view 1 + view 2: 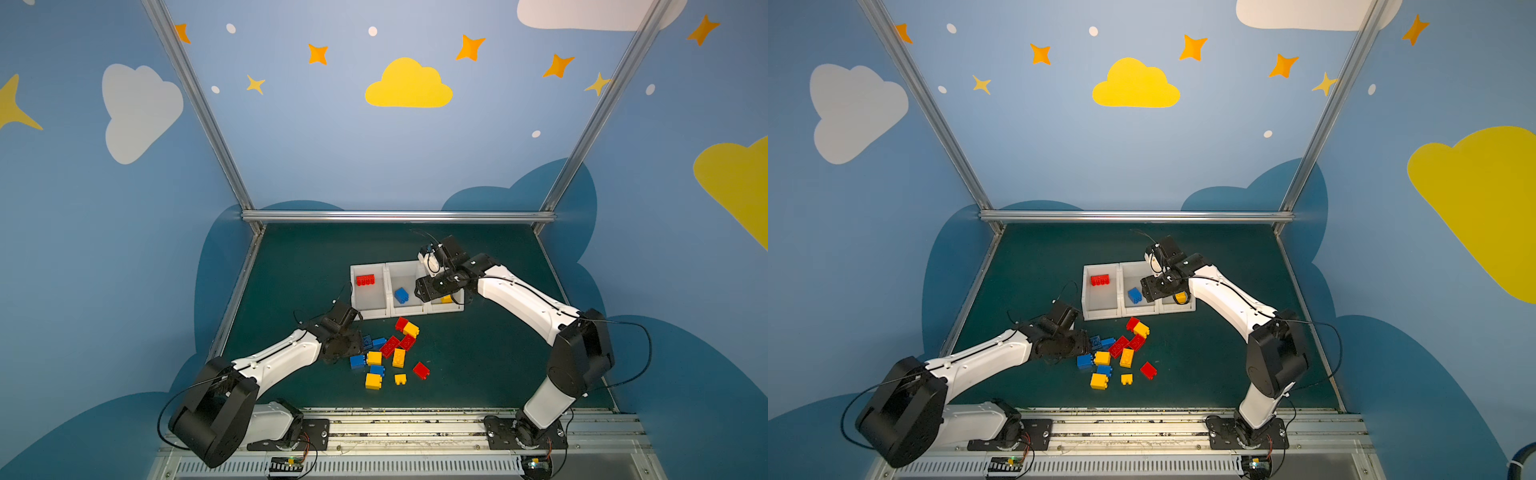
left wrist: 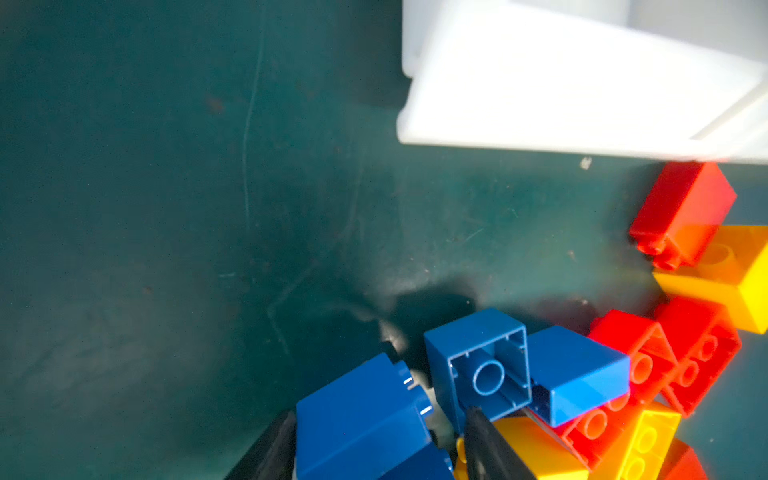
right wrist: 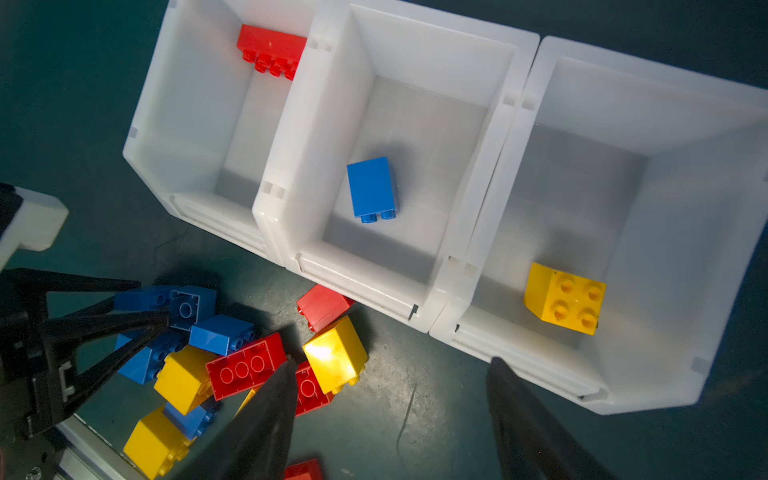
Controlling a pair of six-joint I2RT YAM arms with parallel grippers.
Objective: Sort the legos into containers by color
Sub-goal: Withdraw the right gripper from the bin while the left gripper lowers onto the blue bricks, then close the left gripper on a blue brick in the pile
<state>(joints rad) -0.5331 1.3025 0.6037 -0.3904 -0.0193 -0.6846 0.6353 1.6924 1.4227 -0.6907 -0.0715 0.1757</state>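
Left gripper (image 2: 380, 415) is sitting low at the left edge of the pile (image 1: 390, 353) on the mat (image 1: 478, 353), in front of the bins. Its black fingers (image 2: 486, 449) are straddling a blue brick (image 2: 361, 415) that is lying on its side, studs pointing at an upturned brick (image 2: 482, 370), also blue, just beside it. One finger is looking flush against the blue brick and a thin gap may be showing at the other, so I cannot tell whether the jaws are clamping it or only bracketing it. The rest of the pile is lying loose: red, yellow and blue pieces, several touching or overlapping, with a loose red brick (image 1: 421, 370) and a small yellow piece (image 1: 400, 379) sitting slightly apart toward the near edge. Right gripper (image 3: 395, 363) is hovering above the middle and right bins, jaws spread wide with nothing between them. The three white bins are standing in a row, walls touching. Left bin (image 3: 187, 104) is holding a long red brick (image 3: 270, 48) at its far end. Middle bin (image 3: 415, 50) is holding a binned blue brick (image 3: 372, 189). Right bin (image 3: 685, 270) is holding a yellow brick (image 3: 565, 297), studs showing.
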